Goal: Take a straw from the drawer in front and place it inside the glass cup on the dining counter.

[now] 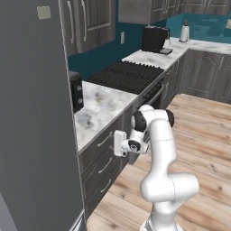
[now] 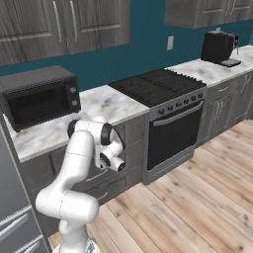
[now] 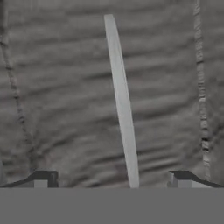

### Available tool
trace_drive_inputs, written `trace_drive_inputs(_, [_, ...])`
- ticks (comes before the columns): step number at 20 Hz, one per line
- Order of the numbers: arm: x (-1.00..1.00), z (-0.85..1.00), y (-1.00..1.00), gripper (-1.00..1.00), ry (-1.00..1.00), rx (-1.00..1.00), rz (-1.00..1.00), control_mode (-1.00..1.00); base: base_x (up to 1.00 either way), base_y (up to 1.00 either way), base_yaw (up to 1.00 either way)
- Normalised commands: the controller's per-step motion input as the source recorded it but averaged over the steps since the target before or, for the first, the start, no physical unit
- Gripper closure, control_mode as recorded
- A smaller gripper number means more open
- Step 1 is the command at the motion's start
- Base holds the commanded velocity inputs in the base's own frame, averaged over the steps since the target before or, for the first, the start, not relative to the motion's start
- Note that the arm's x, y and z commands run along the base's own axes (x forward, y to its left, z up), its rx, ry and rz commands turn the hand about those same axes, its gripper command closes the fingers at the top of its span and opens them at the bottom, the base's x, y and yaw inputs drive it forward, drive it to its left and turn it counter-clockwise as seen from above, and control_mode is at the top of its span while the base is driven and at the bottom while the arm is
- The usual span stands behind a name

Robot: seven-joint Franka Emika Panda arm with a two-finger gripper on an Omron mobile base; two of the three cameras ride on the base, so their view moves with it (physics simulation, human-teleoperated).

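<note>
tool (image 3: 111, 181) jaws wide apart, nothing held | handle (image 3: 121, 100) centred between tips, so lined up for a pull | drawer (image 3: 65, 87) shut, straw presumably inside

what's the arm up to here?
The arm has its tool open and pointed straight at a dark wood-grain drawer front under the marble worktop, next to the stove. In the hand view the silver bar handle runs between the two fingertips, so it looks lined up to grab it. Nothing is gripped yet and the drawer is shut.
</note>
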Motion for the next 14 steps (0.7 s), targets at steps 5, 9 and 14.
trace_drive_inputs(5, [0.64, -0.53, 0.09, -1.0, 0.0, 0.0, -0.01, -1.0, 0.0, 0.0, 0.0])
trace_drive_inputs(9, [0.55, -0.34, 0.15, -1.0, 0.0, 0.0, -0.01, -1.0, 0.0, 0.0, 0.0])
trace_drive_inputs(14, [0.26, -0.15, 0.14, -1.0, 0.0, 0.0, 0.0, -1.0, 0.0, 0.0, 0.0])
